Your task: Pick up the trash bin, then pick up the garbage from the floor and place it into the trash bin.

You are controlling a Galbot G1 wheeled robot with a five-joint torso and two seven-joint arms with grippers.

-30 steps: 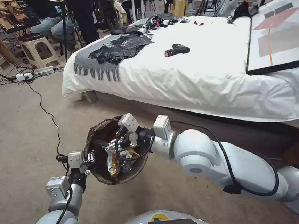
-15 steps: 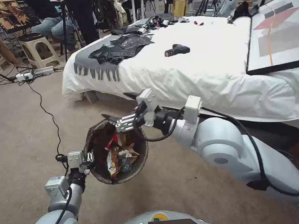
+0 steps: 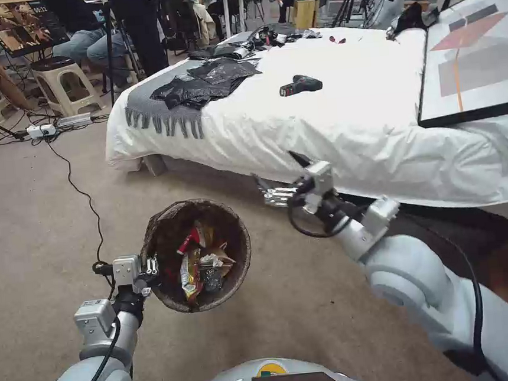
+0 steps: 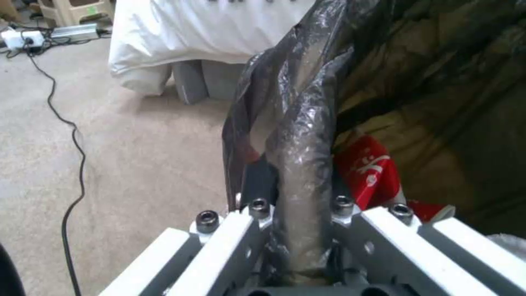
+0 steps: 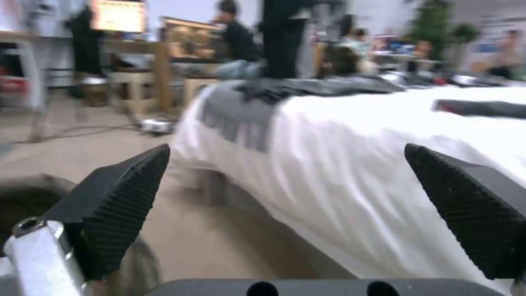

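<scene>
Item: trash bin [image 3: 197, 255], carried above the carpet beside the bed [image 3: 342, 117]. I have my left tool [image 3: 148, 271] clamped on its bagged rim, mouth upward, so the litter [image 3: 201, 266] stays inside. My right tool [image 3: 272, 192]: jaws spread, empty, beside the bin.

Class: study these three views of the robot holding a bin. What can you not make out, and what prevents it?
- Bin outside wall: head view looks down; bag covers the rim.
- Litter at the bottom: buried under upper pieces.
- Left tool fingertips: left wrist view, hidden by bag.
- People behind: right wrist view, blurred.
</scene>
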